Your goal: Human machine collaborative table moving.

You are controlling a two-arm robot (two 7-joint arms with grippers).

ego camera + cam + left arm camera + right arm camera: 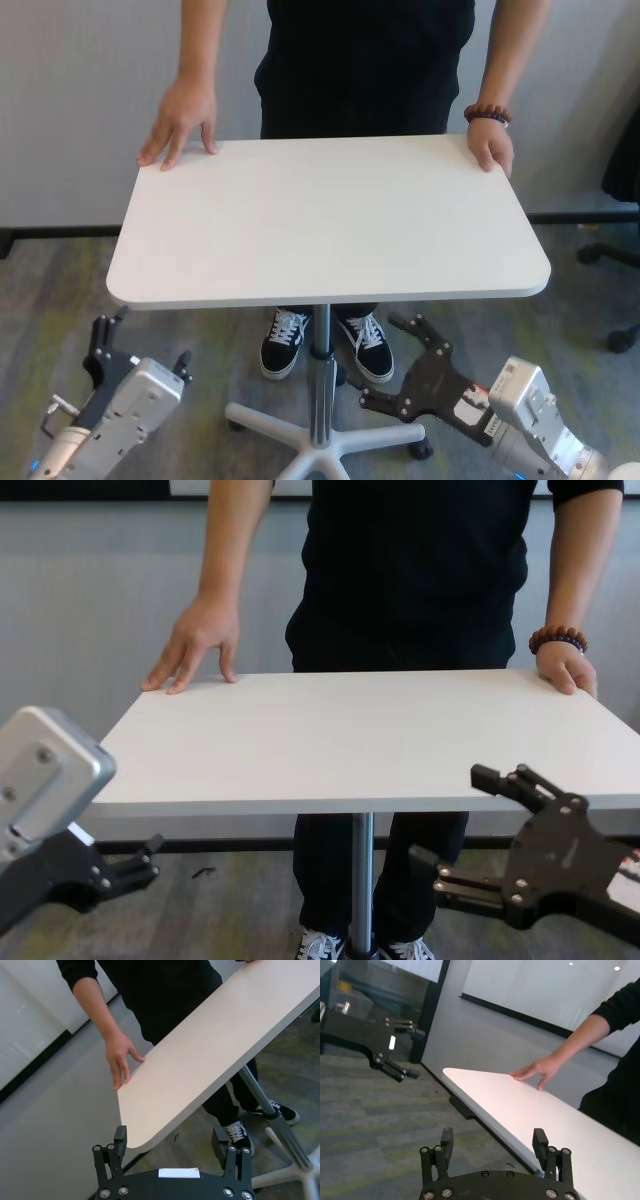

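The white table (330,215) stands on a silver pole (321,370) in front of me. The human (360,60) in a black shirt stands behind it, with one hand (180,120) on the far left corner and the other (490,145), with a bead bracelet, on the far right corner. My left gripper (143,348) is open and empty, below and short of the table's near left corner (135,1137). My right gripper (388,362) is open and empty, below the near edge towards the right (455,820). Neither gripper touches the table.
The table's white star base (320,445) and the human's black-and-white sneakers (285,340) are under the top. Black chair legs and castors (610,255) stand at the right. A grey wall runs behind; the floor is carpet.
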